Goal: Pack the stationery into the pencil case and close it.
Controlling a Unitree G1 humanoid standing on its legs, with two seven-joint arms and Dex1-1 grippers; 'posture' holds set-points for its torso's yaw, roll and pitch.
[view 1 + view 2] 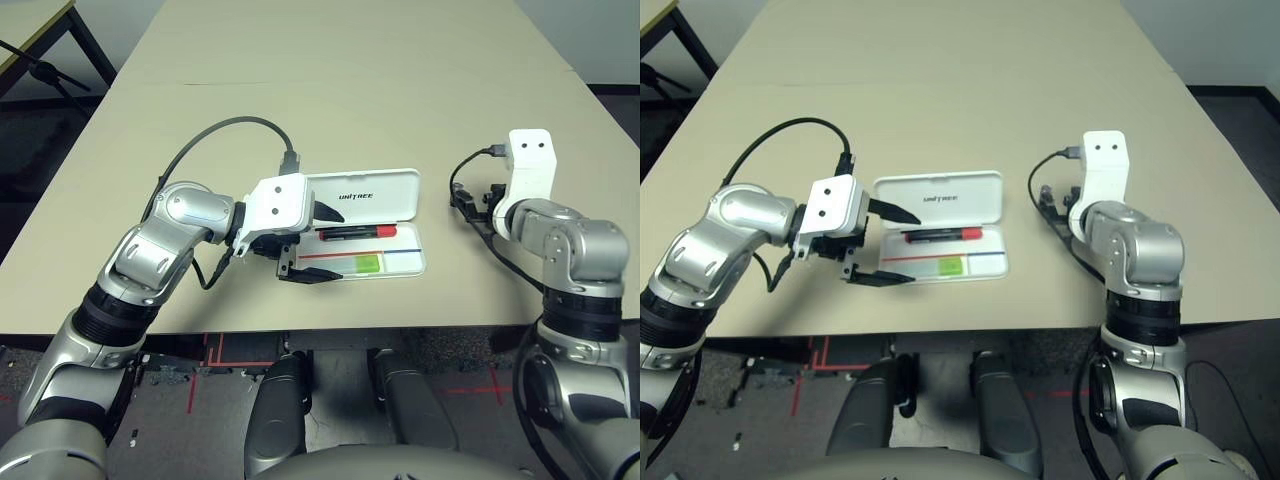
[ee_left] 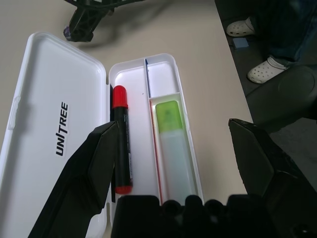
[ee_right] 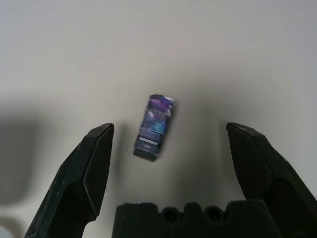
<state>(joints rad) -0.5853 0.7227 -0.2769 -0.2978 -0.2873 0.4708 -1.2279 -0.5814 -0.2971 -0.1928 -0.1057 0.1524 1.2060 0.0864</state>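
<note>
A: Starting w/ the left end effector [image 1: 312, 245]: what's it doing?

B: Fingers spread wide, holding nothing. It sits at the left end of the pencil case [image 1: 400, 262], one black finger over the lid side, the other over the near edge of the tray. Can't tell if either finger touches the plastic.

A: And the case itself?

B: Lying open and flat on the tabletop [image 1: 330, 90]. Lid [image 1: 365, 195] is folded back on the far side w/ black "UNITREE" lettering on its inner face. Tray is nearest the robot, split lengthwise by a thin red and blue line.

A: What's inside?

B: Red marker [image 2: 120, 141] w/ black body lies in the compartment next to the hinge, along the case. Green-and-white highlighter [image 2: 173, 144] lies in the other, narrower compartment, parallel to the marker. Both inside, apart from each other w/ the divider between.

A: Right end effector [image 3: 168, 148]?

B: Also open, nothing gripped. In the wrist view its two fingers stand on either side of a small dark purple-grey rectangular block, w/ gaps on both sides, no contact. The block lies on its side on the bare tabletop, slightly tilted relative to the fingers.

A: Where is that vs. the case?

B: Off the case's right end, near but apart. The right wrist points down at that spot; a black cable [image 1: 466, 172] loops beside it.

A: Anything else?

B: Left wrist view catches a person's white shoes [image 2: 252, 47] on the dark floor beyond the tabletop edge.
</note>
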